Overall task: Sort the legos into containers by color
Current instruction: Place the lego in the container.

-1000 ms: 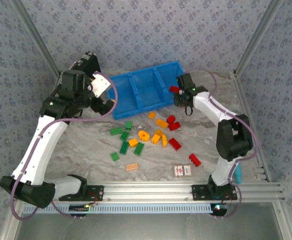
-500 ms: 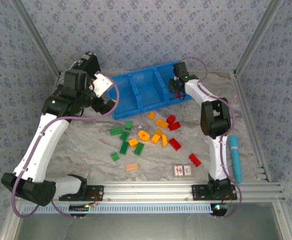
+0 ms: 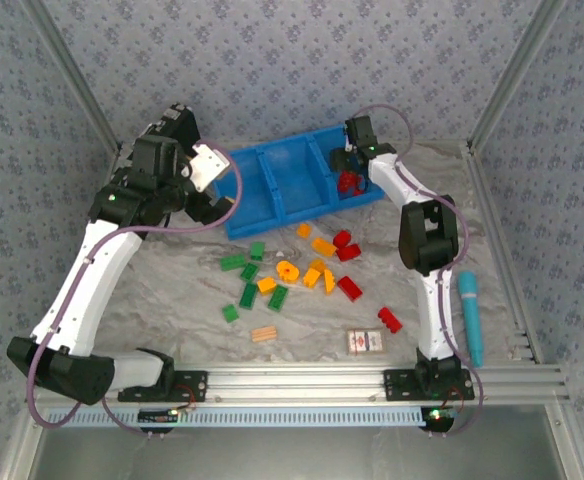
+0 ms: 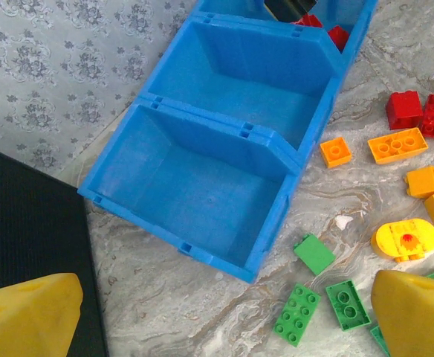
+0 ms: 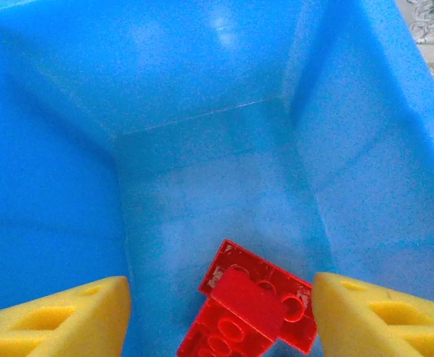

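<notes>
**Containers.** The blue tray [image 3: 247, 190] stands at the far side of the table, with its three joined bins in a row and their sloped fronts toward the arms. The right bin holds two red bricks [image 5: 250, 305], one lying partly on the other on the bin floor. The middle and left bins show bare blue floors.

**End effectors.** The right gripper [image 5: 221, 320] hangs inside the right bin with its fingers apart. The red bricks lie below and between them, and nothing is clamped. The left gripper [image 4: 224, 327] hovers at the left end of the left bin, fingers wide apart and gripping nothing.

**Clearances.** The loose legos [image 3: 292, 270] lie clustered at table centre, just in front of the tray, with green to the left, orange-yellow in the middle and red to the right. One red brick [image 3: 389, 320] lies apart, nearer the right arm's base. A tan ridged piece [image 3: 263, 334] and a white card [image 3: 364, 341] lie near the front rail. A black case [image 4: 24, 223] lies just beside the left bin. A teal tool [image 3: 470, 315] lies along the right edge. Open tabletop lies left of the cluster.

**Surface and enclosure.** The table [image 3: 172, 300] is grey and marbled, framed by aluminium rails and backed by patterned blue-grey walls.
</notes>
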Available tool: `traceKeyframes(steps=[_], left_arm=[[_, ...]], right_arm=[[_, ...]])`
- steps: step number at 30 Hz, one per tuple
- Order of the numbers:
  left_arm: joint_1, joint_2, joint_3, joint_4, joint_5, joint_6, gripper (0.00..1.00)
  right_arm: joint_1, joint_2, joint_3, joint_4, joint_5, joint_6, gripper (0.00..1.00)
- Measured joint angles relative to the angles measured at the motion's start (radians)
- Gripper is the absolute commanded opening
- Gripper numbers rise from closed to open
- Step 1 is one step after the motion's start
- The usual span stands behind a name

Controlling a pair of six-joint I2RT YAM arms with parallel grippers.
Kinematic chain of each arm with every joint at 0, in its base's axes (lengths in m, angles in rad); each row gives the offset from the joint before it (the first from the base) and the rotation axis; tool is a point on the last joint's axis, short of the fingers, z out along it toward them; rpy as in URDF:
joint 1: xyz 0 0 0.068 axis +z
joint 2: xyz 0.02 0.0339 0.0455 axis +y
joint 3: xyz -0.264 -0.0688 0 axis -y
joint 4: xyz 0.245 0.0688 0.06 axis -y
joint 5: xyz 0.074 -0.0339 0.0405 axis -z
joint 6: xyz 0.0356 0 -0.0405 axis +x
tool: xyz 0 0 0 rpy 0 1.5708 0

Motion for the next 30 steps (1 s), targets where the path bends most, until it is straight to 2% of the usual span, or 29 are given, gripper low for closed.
traceKeyframes(steps=[4, 7, 9, 14, 17, 20, 23, 26, 28, 30], left_arm=[[0.000, 0.000, 0.000, 0.002, -0.006, 0.010, 1.00], [0.000, 0.000, -0.001, 0.006, -0.018, 0.011, 1.00], [0.000, -0.001, -0.001, 0.013, -0.026, 0.008, 1.00], [0.000, -0.005, 0.000, 0.027, -0.029, -0.008, 1.00], [0.000, -0.018, 0.000, 0.028, -0.025, -0.016, 1.00], [0.000, -0.039, 0.000, 0.029, -0.016, -0.024, 1.00], [0.000, -0.066, -0.001, 0.029, 0.002, -0.032, 1.00], [-0.006, -0.108, -0.011, 0.045, 0.005, -0.043, 1.00], [-0.006, -0.139, -0.022, 0.056, 0.005, -0.051, 1.00], [-0.006, -0.168, -0.029, 0.061, 0.005, -0.061, 1.00]], right_arm=[[-0.003, -0.094, -0.078, 0.019, -0.048, -0.025, 0.99], [0.014, -0.187, -0.097, 0.012, -0.026, -0.061, 0.99], [0.035, -0.241, -0.079, -0.005, 0.058, -0.083, 0.99], [0.146, -0.354, -0.054, -0.024, 0.357, -0.160, 0.99], [0.214, -0.405, -0.056, -0.089, 0.433, -0.214, 0.99], [0.214, -0.489, -0.137, -0.143, 0.352, -0.225, 0.99], [0.117, -0.603, -0.274, -0.168, 0.212, -0.186, 0.99], [0.037, -0.712, -0.399, -0.206, 0.171, -0.163, 0.97], [0.039, -0.748, -0.421, -0.275, 0.169, -0.142, 0.95], [0.068, -0.795, -0.473, -0.325, 0.143, -0.112, 0.99]])
